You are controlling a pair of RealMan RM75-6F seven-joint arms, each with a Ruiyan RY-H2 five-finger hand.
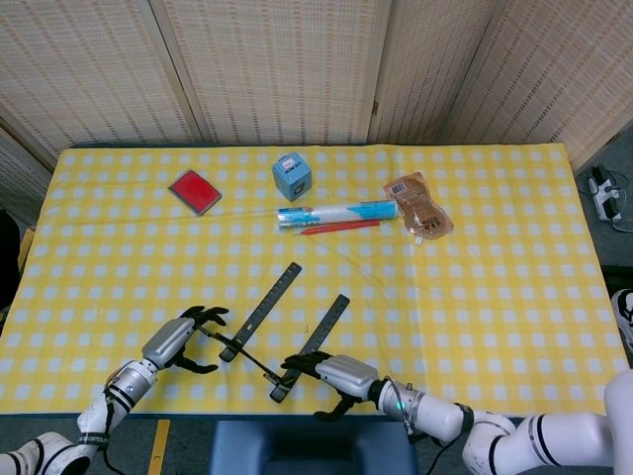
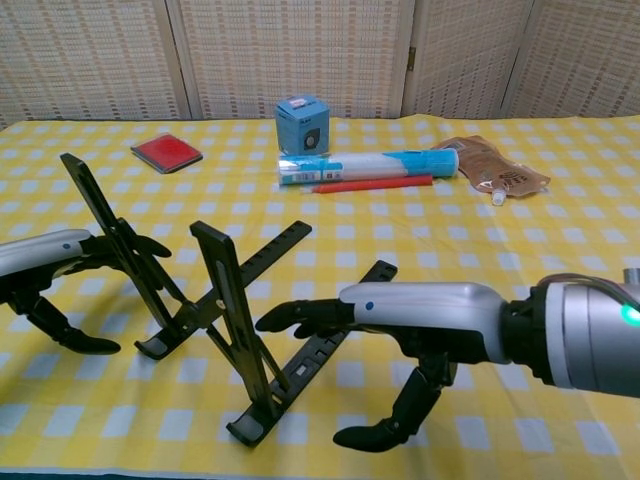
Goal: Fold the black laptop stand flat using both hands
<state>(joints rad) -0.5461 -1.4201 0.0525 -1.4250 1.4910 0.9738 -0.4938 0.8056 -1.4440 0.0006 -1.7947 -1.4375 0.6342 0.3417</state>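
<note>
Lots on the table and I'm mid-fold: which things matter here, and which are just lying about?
Job:
- black laptop stand, still propped open
- left robot hand
- right robot hand

Lying about:
- red card case
- blue box
- blue-and-white tube
- red pen
- brown pouch

Both hands share one build — the left hand (image 2: pixel 45 270) and right hand (image 2: pixel 420 325) have smooth silver-grey backs and black jointed fingers. Behind each, a silver wrist band leads to white arm casing — a green light glows at the right wrist.
</note>
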